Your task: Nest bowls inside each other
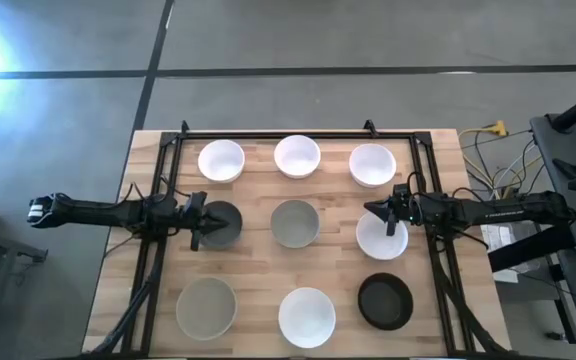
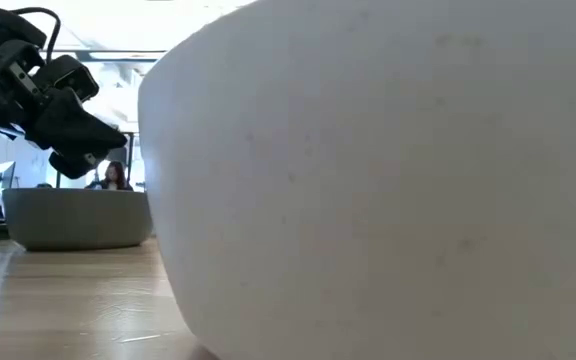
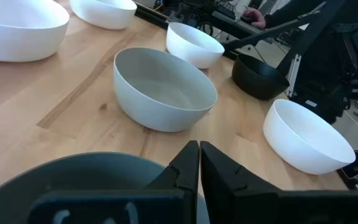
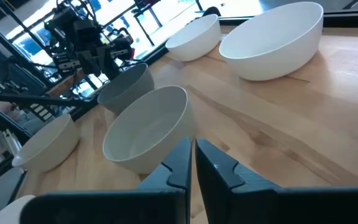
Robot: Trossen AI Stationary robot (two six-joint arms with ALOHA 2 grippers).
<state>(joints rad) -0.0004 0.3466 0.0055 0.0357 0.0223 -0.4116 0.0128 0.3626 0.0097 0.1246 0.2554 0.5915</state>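
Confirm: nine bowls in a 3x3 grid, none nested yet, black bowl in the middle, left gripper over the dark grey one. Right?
One slip: the black bowl is not in the middle. In the high view it sits at the near right corner of the grid; the middle holds a grey bowl. The rest stands: nine bowls, none nested, left gripper over the dark grey bowl.

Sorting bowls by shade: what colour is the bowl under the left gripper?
Dark grey bowl, clearest in the high view.

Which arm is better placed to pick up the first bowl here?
Either, hedged. The left gripper hangs over the dark grey bowl; the right gripper hangs over the white bowl. Both have their fingers shut, and nothing is nested yet.
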